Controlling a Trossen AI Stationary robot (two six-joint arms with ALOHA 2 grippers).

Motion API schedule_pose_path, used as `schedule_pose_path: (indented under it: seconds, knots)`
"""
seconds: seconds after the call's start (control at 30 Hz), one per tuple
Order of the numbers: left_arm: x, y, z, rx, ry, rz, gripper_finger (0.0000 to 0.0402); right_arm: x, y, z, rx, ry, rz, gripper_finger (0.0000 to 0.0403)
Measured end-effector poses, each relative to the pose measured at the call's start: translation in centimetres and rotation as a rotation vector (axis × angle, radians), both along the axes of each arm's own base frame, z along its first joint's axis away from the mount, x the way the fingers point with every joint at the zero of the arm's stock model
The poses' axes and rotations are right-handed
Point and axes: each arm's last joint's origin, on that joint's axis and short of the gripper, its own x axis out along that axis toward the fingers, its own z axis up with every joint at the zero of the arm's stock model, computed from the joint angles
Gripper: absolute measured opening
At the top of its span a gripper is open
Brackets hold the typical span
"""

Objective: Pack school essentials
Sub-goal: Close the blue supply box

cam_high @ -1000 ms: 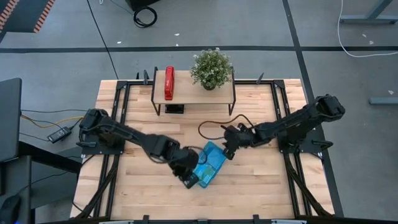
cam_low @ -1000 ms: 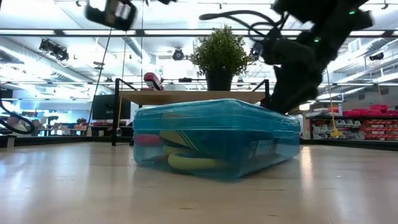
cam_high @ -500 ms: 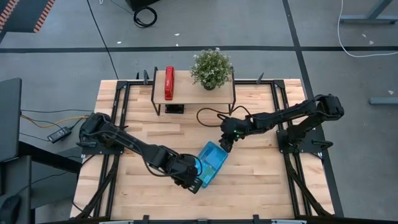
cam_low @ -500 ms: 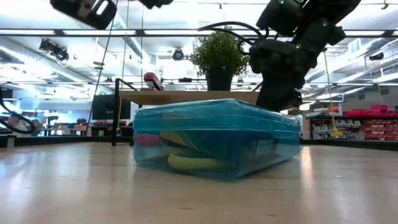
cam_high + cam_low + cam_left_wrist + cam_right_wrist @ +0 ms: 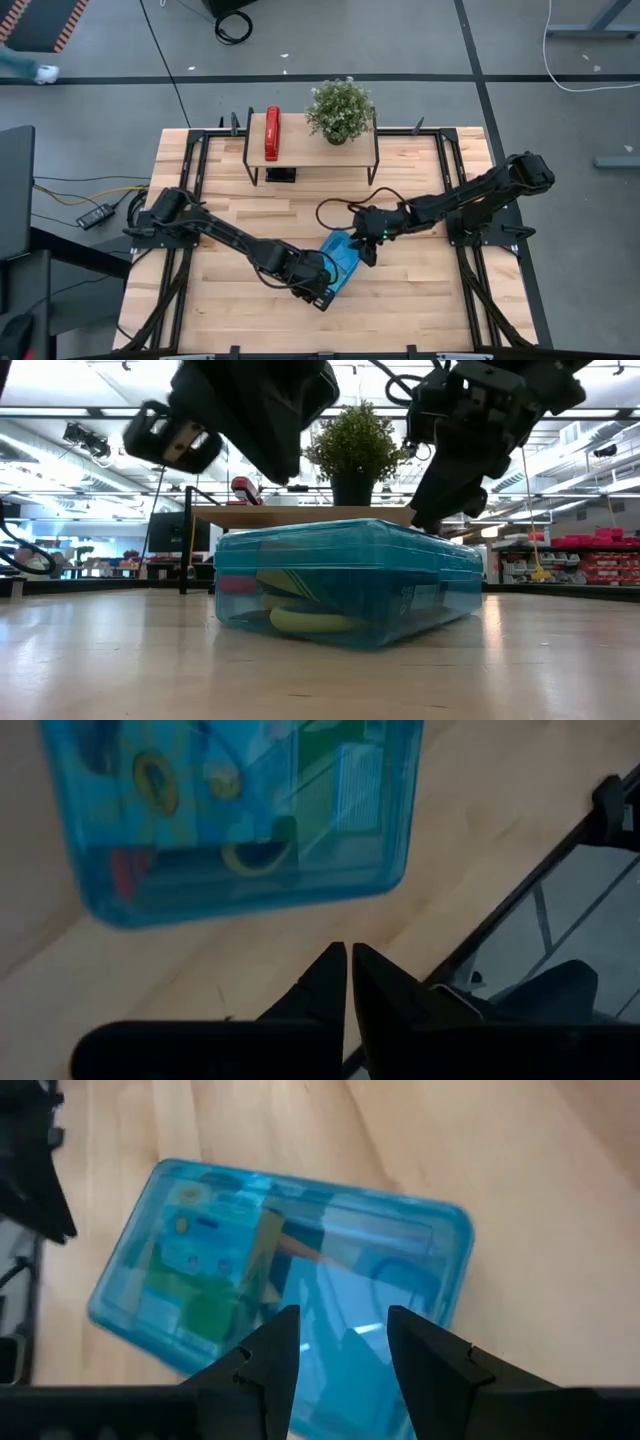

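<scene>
The translucent blue hinged case (image 5: 340,262) lies shut and flat on the wooden table, slightly right of centre. Through its walls I see yellow scissors handles (image 5: 305,622), a green-blue packet (image 5: 200,1310) and an orange pencil (image 5: 310,1250). My left gripper (image 5: 348,955) is shut and hangs over the table just off the case's near end (image 5: 322,292), above the height of the case. My right gripper (image 5: 340,1330) is open over the far part of the lid (image 5: 365,247). In the low view it stands close above the lid's far edge (image 5: 430,525). My right gripper comes at the case lid (image 5: 330,1295) from above, slanting in from the table's right, with its open fingers over the lid's far part. I cannot tell whether the fingertips touch the lid.
A small wooden shelf (image 5: 312,150) stands at the table's far edge, carrying a red stapler (image 5: 271,133) and a potted plant (image 5: 340,110). Black frame rails (image 5: 197,190) run along both sides. Bare table lies near and left of the case.
My left gripper has moved toward the table's right and near edge, past the case's near end, and has come lower. My right gripper pulled a little toward the far edge, then came back down over the lid. The case has stayed where it was.
</scene>
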Motion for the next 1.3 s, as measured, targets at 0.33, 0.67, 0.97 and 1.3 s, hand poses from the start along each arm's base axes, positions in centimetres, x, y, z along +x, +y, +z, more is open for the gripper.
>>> schedule_pose_path:
  seconds: [0.33,0.67,0.97,1.3]
  knots:
    - [1.1,0.8,0.3,0.057,-0.119,-0.033,0.0008,0.1,2.1,0.6,-0.253,-0.115,0.185,0.0161]
    - [0.5,-0.1,0.2,0.394,-0.22,-0.126,0.0008,-0.1,1.5,0.2,-0.371,-0.073,0.396,0.0161]
    - [0.1,-1.4,-0.3,0.47,-0.234,-0.142,0.0006,0.3,-0.5,0.2,-0.369,-0.076,0.421,0.0161]
    - [-0.2,-2.9,-1.9,0.426,-0.195,-0.069,0.0004,0.5,-1.8,0.0,-0.282,-0.079,0.439,0.0063]
